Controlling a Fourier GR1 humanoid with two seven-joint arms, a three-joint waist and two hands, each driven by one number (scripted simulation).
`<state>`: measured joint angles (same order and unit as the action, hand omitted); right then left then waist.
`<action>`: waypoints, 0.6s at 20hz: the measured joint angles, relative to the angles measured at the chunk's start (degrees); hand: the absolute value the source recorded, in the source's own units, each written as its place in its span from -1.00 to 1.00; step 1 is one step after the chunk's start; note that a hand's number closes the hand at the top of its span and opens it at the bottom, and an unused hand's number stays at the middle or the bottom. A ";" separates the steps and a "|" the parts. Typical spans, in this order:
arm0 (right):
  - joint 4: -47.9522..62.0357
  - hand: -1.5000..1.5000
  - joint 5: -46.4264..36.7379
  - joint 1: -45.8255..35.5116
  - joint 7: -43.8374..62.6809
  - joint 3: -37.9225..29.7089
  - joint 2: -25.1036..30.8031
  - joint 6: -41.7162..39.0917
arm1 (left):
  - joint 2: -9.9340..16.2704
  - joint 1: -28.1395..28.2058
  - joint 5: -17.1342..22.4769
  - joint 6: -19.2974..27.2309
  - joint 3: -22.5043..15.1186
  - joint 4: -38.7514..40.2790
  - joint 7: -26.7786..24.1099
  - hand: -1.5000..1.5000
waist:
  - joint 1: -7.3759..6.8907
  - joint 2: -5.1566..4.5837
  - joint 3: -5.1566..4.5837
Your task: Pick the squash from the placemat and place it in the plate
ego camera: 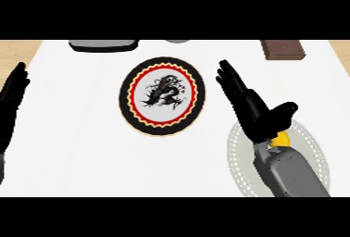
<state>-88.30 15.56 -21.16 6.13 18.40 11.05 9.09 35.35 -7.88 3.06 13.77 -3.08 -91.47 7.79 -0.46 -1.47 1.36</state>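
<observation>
a white table (pixel 82 139) seen from steeply above. at the lower right of the frame lies a pale, lacy oval placemat (pixel 314 148). the right hand (pixel 256 113) is over its upper left part, fingers straight and spread, pointing toward the upper left, thumb stuck out to the right; it holds nothing. just below the hand's heel, at the wrist, a small yellow piece shows: this looks like the squash (pixel 281 139), lying on the placemat and mostly hidden under the hand and grey forearm. its long axis cannot be told from so little.

the plate (pixel 162 96), dark-rimmed with a red zigzag ring and a black figure in the centre, sits in the upper middle of the frame, left of the right hand and well apart from the squash.

the left hand (pixel 12 95) rests open at the left edge, fingers up, far from the squash.

judgement: the right hand is much nearer, but its fingers reach beyond the squash, so it would need to draw back toward the lower right before closing.
</observation>
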 measured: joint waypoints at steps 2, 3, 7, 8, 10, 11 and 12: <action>-1.40 1.00 0.29 1.91 -2.14 2.57 0.08 -3.68 | -0.46 -0.74 0.36 -0.60 -0.20 -0.19 0.36 0.00 | 0.36 0.60 -0.49; -2.60 1.00 0.46 2.62 -3.50 4.52 0.48 -6.52 | -1.02 -1.21 0.76 -0.79 -0.35 -0.46 -0.02 0.00 | 0.56 0.83 -0.67; -7.14 1.00 -3.78 0.78 -7.34 12.62 4.22 -16.08 | -3.92 -3.03 3.63 -2.39 -1.60 -1.76 -1.05 0.00 | 1.34 2.44 -1.49; -7.59 1.00 -8.04 -0.45 -7.65 13.48 7.20 -16.43 | -4.43 -3.13 4.21 -2.59 -1.73 -1.77 -0.93 0.00 | 2.14 3.08 -1.70; -8.68 1.00 -16.03 -0.17 -9.67 16.66 11.69 -16.47 | -5.56 -3.30 5.66 -3.08 -1.70 -1.78 -1.28 0.00 | 3.08 3.27 -1.71; -9.11 -1.00 -19.18 2.51 -11.84 18.14 12.94 -15.02 | -6.02 -3.57 6.30 -3.37 -1.44 -1.50 -1.84 0.00 | 3.40 2.99 -1.63; -9.12 -1.00 -21.00 5.96 -15.11 19.12 13.98 -13.61 | -6.63 -3.47 6.87 -3.77 -1.51 -1.43 -2.49 0.00 | 3.47 2.70 -1.53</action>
<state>-97.42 -5.43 -15.21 -8.98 37.52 25.03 -4.52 28.72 -11.35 9.94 10.00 -4.58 -92.90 5.29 3.00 1.22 -0.17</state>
